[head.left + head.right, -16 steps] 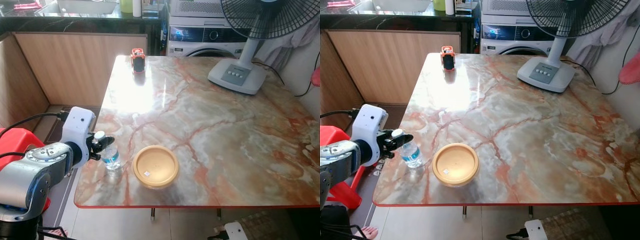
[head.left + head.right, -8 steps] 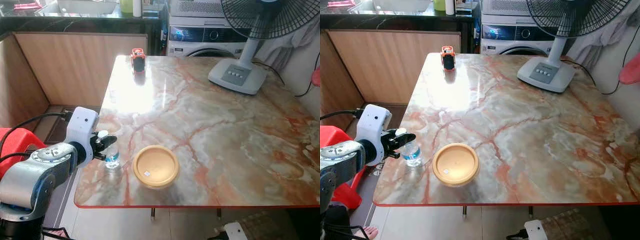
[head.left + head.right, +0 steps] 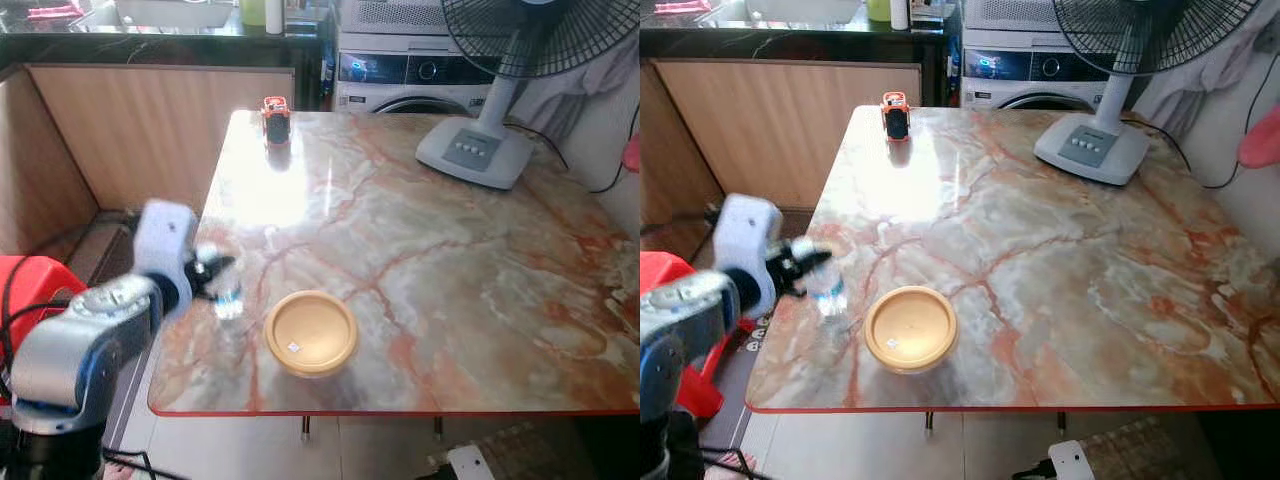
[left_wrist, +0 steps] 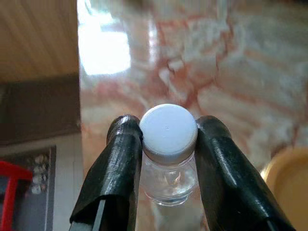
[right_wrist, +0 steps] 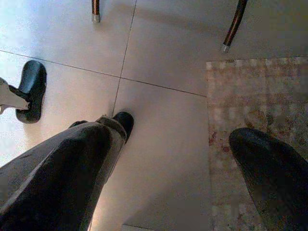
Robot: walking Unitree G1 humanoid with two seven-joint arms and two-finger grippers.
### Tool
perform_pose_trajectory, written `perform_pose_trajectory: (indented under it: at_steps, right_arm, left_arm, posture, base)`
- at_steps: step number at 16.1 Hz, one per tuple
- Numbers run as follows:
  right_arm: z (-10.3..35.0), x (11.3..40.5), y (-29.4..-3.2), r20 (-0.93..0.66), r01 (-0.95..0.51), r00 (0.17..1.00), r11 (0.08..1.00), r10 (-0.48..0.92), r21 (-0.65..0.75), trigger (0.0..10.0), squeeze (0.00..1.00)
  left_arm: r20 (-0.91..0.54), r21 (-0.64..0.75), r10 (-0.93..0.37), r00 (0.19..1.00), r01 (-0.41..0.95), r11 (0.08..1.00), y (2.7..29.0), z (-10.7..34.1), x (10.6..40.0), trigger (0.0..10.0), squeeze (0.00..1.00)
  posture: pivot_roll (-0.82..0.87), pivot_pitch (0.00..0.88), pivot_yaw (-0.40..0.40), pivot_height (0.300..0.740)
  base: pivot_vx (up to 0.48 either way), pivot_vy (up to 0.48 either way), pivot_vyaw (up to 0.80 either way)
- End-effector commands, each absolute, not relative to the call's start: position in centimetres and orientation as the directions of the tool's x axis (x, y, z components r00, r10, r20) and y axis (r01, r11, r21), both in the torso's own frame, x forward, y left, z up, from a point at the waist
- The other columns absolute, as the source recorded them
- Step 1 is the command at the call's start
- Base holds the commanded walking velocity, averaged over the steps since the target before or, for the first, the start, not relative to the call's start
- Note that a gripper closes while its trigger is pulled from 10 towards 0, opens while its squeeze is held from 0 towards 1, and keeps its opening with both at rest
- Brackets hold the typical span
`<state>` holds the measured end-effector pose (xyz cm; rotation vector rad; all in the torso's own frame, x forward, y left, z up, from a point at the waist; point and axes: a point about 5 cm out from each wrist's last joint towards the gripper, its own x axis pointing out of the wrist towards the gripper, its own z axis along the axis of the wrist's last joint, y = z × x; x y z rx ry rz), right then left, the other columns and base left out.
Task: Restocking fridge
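A small clear water bottle (image 3: 228, 296) with a white cap (image 4: 168, 131) is near the front left corner of the marble table (image 3: 450, 280). My left gripper (image 3: 212, 272) is shut on its neck, one black finger (image 4: 120, 163) on each side just under the cap. The arm and bottle are blurred by motion. I cannot tell whether the bottle's base touches the table. My right gripper (image 5: 178, 130) hangs low over the tiled floor, open, with nothing between its fingers.
A round yellow lidded container (image 3: 311, 332) sits just right of the bottle. A fan base (image 3: 473, 150) stands at the back right, a small red object (image 3: 275, 116) at the back left. A red stool (image 3: 30, 285) is left of the table; a rug (image 5: 260, 91) lies below.
My left arm has barely moved and is now motion-blurred. The yellow container has not moved.
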<state>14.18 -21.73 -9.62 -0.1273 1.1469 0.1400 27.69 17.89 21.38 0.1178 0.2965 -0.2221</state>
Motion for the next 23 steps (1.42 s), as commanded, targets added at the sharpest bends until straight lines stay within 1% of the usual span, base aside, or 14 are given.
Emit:
perform_pose_trajectory:
  at_steps: [1,4,5,6,7,8,10,11,13,15,17,19,21,23]
  right_arm:
    - [-9.6,14.2,-21.9,-0.913,-0.179,0.405,0.983,0.040,-0.036,10.0,0.00]
    - [-9.6,14.2,-21.9,-0.913,-0.178,0.405,0.983,0.045,-0.031,10.0,0.00]
    - [-9.6,14.2,-21.9,-0.913,-0.178,0.405,0.984,0.045,-0.030,10.0,0.00]
    - [-9.6,14.2,-21.9,-0.913,-0.179,0.405,0.983,0.046,-0.030,10.0,0.00]
    - [-9.6,14.2,-21.8,-0.911,-0.169,0.409,0.985,0.045,-0.027,10.0,0.00]
    - [-9.6,14.2,-21.8,-0.911,-0.169,0.409,0.985,0.046,-0.026,10.0,0.00]
    - [-9.6,14.2,-21.8,-0.911,-0.165,0.410,0.986,0.047,-0.024,10.0,0.00]
    - [-9.6,14.2,-21.7,-0.910,-0.162,0.411,0.987,0.048,-0.021,10.0,0.00]
    - [-9.6,14.2,-21.6,-0.909,-0.154,0.415,0.988,0.050,-0.016,10.0,0.00]
    - [-9.6,14.2,-21.6,-0.907,-0.147,0.418,0.989,0.049,-0.014,10.0,0.00]
    - [-9.6,14.2,-21.6,-0.907,-0.146,0.418,0.989,0.048,-0.015,10.0,0.00]
    - [-9.6,14.2,-21.6,-0.907,-0.145,0.418,0.989,0.047,-0.015,10.0,0.00]
    - [-9.6,14.2,-21.7,-0.902,-0.124,0.428,0.992,0.046,-0.008,10.0,0.00]
    - [-9.6,14.2,-21.7,-0.903,-0.129,0.428,0.992,0.045,-0.012,10.0,0.00]
  left_arm:
    - [-0.248,0.099,-0.176,0.953,0.206,0.974,18.1,22.4,27.8,0.0,0.00]
    - [-0.184,0.164,-0.139,0.973,0.170,0.972,18.0,23.1,28.1,0.0,0.00]
    - [-0.121,0.241,-0.111,0.986,0.138,0.961,18.1,23.5,28.3,0.7,0.00]
    - [-0.082,0.319,-0.091,0.992,0.113,0.941,18.1,23.7,28.4,2.0,0.00]
    - [-0.014,0.335,-0.032,0.999,0.035,0.941,18.1,23.4,28.3,10.0,0.00]
    - [0.016,0.379,-0.021,1.000,0.013,0.925,18.0,23.4,28.2,10.0,0.00]
    - [0.082,0.415,0.029,0.996,-0.060,0.908,18.4,23.4,28.0,10.0,0.00]
    - [0.156,0.451,0.040,0.987,-0.107,0.886,18.6,23.5,27.9,10.0,0.00]
    - [0.226,0.411,0.063,0.972,-0.154,0.898,18.8,22.7,27.7,10.0,0.00]
    - [0.281,0.410,0.090,0.955,-0.205,0.889,18.7,21.8,27.3,10.0,0.00]
    - [0.322,0.425,0.088,0.943,-0.227,0.876,18.4,21.2,27.0,10.0,0.00]
    - [0.328,0.430,0.089,0.940,-0.233,0.872,18.1,20.6,26.9,10.0,0.00]
    - [0.331,0.391,0.105,0.938,-0.238,0.889,17.5,19.9,26.8,10.0,0.00]
    - [0.354,0.391,0.097,0.930,-0.242,0.888,17.3,20.0,26.9,10.0,0.00]
  posture:
    - [0.11,0.000,-0.054,0.740]
    - [0.11,0.000,-0.052,0.740]
    - [0.11,0.000,-0.052,0.740]
    - [0.11,0.000,-0.051,0.740]
    - [0.11,0.000,-0.049,0.740]
    - [0.11,0.000,-0.049,0.740]
    - [0.11,0.000,-0.045,0.740]
    - [0.11,0.000,-0.039,0.740]
    - [0.11,0.000,-0.031,0.740]
    - [0.10,0.000,-0.027,0.740]
    - [0.10,0.000,-0.027,0.740]
    - [0.10,0.000,-0.030,0.740]
    - [0.10,0.000,-0.035,0.740]
    - [0.10,0.000,-0.037,0.740]
  base:
    - [0.000,0.000,0.00]
    - [0.000,0.000,0.00]
    - [0.000,0.000,0.00]
    - [0.000,0.000,0.00]
    - [0.000,0.000,0.00]
    - [0.000,0.000,0.00]
    - [0.000,0.000,0.00]
    - [0.000,0.000,0.00]
    - [0.000,0.000,0.00]
    - [0.000,0.000,0.00]
    - [0.000,0.000,0.00]
    - [0.000,0.000,0.00]
    - [0.000,0.000,0.00]
    - [0.000,0.000,0.00]
